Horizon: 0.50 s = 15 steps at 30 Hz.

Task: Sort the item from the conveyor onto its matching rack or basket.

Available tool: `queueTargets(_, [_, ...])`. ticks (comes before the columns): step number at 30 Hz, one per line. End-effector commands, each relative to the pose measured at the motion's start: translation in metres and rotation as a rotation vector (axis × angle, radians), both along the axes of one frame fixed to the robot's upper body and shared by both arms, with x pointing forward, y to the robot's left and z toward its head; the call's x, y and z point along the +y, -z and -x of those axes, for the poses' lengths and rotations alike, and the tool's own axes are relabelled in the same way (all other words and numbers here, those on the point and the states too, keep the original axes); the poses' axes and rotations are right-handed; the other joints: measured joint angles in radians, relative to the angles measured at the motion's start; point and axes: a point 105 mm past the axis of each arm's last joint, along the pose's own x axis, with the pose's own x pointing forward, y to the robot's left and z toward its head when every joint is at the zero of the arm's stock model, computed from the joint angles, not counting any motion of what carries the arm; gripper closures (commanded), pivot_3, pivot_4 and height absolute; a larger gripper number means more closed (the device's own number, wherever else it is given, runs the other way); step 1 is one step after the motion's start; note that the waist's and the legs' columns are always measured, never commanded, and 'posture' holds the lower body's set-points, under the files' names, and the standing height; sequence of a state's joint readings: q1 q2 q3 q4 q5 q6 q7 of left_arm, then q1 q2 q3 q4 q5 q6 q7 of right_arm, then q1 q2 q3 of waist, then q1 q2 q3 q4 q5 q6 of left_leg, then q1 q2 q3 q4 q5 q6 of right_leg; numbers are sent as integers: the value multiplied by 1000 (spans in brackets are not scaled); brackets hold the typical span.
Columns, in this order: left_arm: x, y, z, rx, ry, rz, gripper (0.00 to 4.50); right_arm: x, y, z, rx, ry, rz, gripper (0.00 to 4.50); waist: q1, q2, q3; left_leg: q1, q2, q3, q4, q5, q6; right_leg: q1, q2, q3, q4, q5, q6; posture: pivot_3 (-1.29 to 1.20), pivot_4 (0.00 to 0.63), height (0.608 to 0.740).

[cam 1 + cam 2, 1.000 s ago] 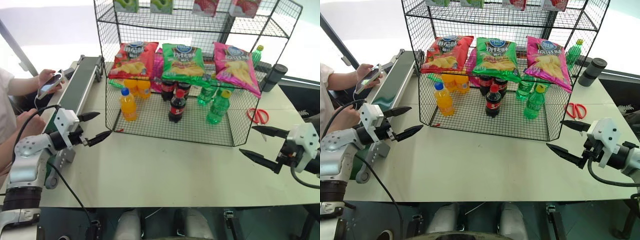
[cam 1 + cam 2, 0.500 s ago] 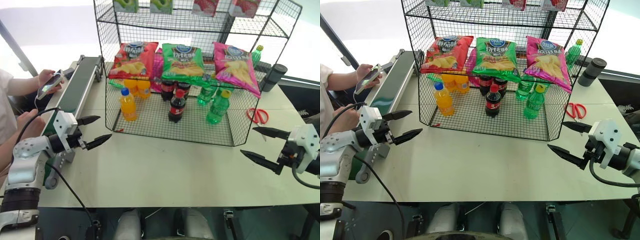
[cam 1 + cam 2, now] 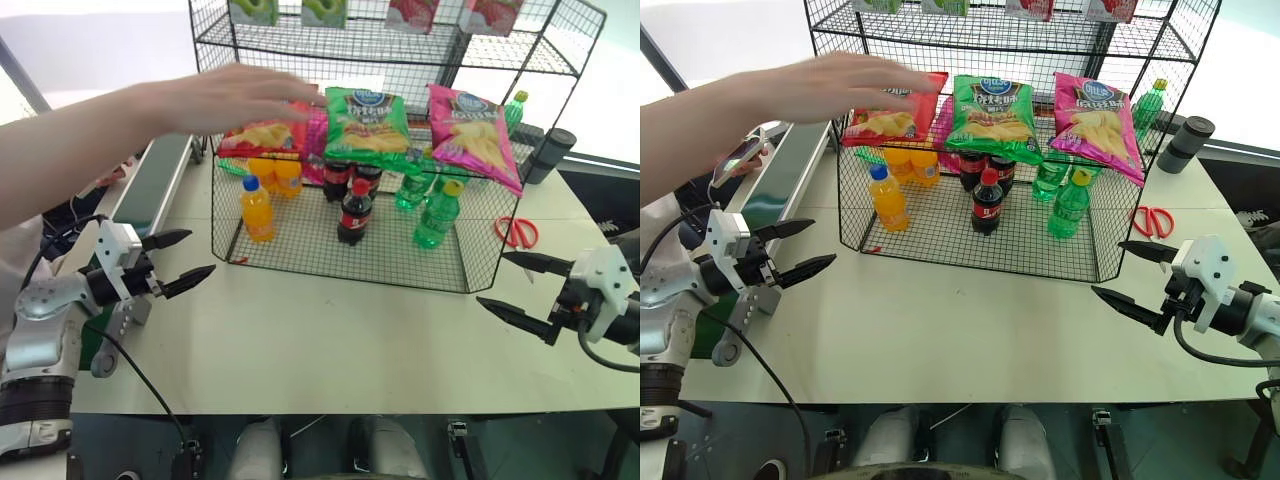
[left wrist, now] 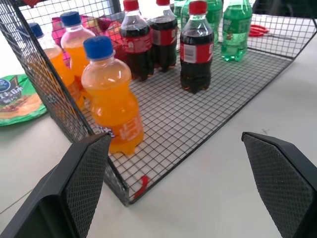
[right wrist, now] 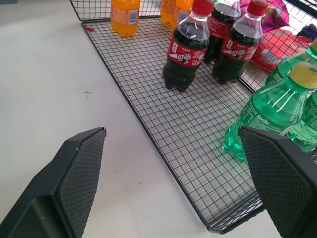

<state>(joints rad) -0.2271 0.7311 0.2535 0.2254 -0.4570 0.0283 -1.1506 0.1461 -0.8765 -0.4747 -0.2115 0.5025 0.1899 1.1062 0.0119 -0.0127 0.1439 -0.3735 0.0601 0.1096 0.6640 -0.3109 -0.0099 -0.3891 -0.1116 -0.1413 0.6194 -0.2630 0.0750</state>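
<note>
The left hand (image 3: 180,262) hangs over the left end of the white counter (image 3: 330,350), its two black fingers spread wide and holding nothing. The right hand (image 3: 525,290) hovers over the counter's right side, fingers just as far apart and empty too. Between them stands the black wire rack (image 3: 400,130). On its floor are orange soda bottles (image 3: 257,210), cola bottles (image 3: 353,212) with red labels, and green bottles (image 3: 437,214); in the right wrist view one green bottle reads "Sprite". On the tier above lie a red chip bag (image 3: 890,122), a green chip bag (image 3: 367,125) and the pink chip bag (image 3: 472,135), which rests at the right end of that tier, slanting down toward the front. A person's arm (image 3: 130,125) reaches across from the left over the conveyor (image 3: 150,190), which runs along the counter's left edge, toward the red bag. Red-handled scissors (image 3: 516,231) and a dark cylinder (image 3: 549,153) lie right of the rack.
</note>
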Motion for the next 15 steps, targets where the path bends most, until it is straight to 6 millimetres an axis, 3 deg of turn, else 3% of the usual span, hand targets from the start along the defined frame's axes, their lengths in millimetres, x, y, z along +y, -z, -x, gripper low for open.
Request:
queueTargets(1, [2,-9,0,-54,-8,-9,0,0,-5,0,-30,-11,20,53,0,0,0,0,0,0,0,0,0,0,0,0,0,0,0,0,150,738])
queueTargets(15, [3,-6,1,-70,-21,-7,0,2,-3,-5,-31,-33,35,53,-1,0,0,0,0,0,0,0,0,0,0,0,0,0,0,0,150,738])
